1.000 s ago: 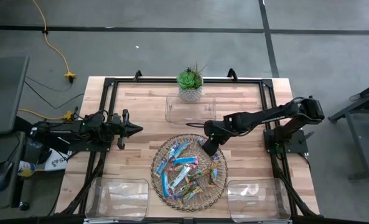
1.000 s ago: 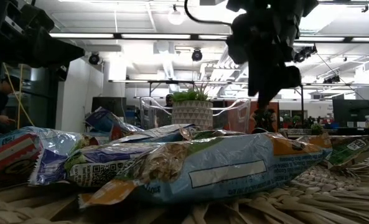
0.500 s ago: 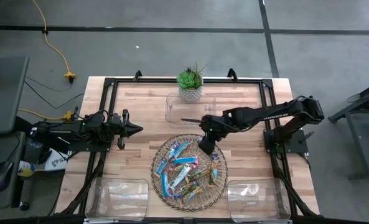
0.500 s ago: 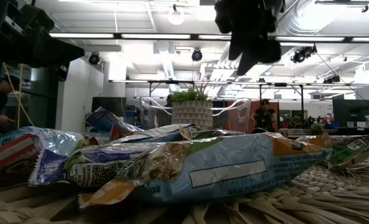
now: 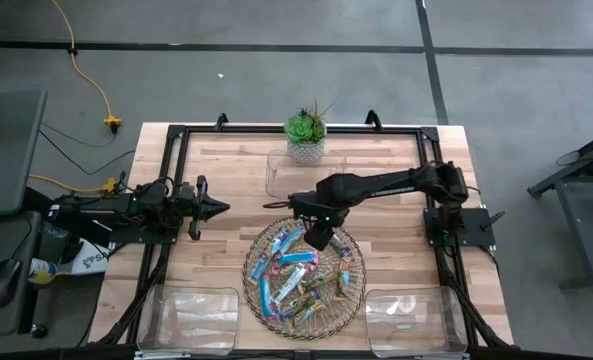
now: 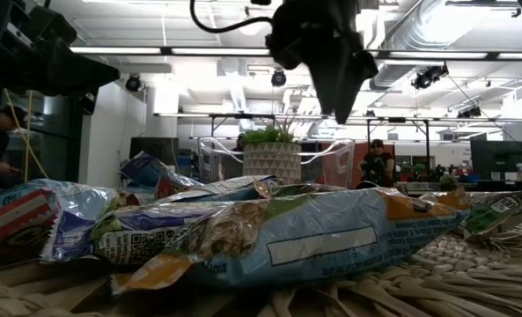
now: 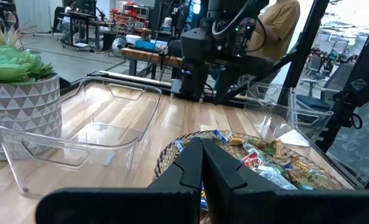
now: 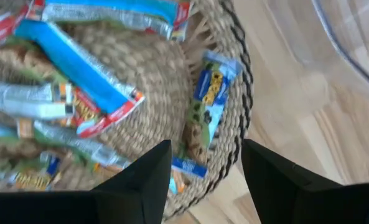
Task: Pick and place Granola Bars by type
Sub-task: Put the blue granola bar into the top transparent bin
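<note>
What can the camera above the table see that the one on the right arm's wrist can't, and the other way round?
Only the overhead view shows the whole table: the potted plant, three clear bins, and the left gripper waiting at the table's left side. Only the right wrist view shows the right gripper with jaws open above a blue-and-yellow bar lying on the tray's rim. Both show the wicker tray heaped with granola bars.

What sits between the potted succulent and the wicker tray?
High view: a clear bin lies between the potted succulent and the wicker tray, with the right claw over the tray's far rim.
</note>
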Motion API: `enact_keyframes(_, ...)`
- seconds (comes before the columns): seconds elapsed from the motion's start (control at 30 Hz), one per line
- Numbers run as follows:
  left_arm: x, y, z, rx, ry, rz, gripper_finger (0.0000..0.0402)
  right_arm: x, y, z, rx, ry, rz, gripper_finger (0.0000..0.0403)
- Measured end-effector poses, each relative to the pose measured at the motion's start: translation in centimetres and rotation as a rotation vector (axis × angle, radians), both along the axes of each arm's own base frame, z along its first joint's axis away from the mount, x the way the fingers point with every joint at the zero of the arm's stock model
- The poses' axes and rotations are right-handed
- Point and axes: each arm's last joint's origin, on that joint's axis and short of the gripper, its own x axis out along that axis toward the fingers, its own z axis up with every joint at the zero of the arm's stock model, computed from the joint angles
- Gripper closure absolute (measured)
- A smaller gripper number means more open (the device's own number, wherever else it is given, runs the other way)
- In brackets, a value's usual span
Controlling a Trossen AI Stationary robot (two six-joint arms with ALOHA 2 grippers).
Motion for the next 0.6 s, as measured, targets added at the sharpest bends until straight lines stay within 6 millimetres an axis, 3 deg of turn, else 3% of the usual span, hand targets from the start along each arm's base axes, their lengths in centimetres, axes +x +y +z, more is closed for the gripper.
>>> enact_keyframes(0.17, 0.0, 0.0, 0.0, 0.000, 0.000, 0.001, 0.0401, 0.5, 0.0, -1.8, -0.022, -0.027, -0.039, 0.0224)
enact_keyframes(0.4, 0.0, 0.0, 0.0, 0.000, 0.000, 0.000, 0.0401, -1.1, 0.2, -5.7, 0.004, 0.073, -0.059, 0.0224)
enact_keyframes(0.6, 0.0, 0.0, 0.0, 0.000, 0.000, 0.000, 0.0401, -1.8, 1.2, -7.5, 0.055, 0.036, -0.018, 0.0224)
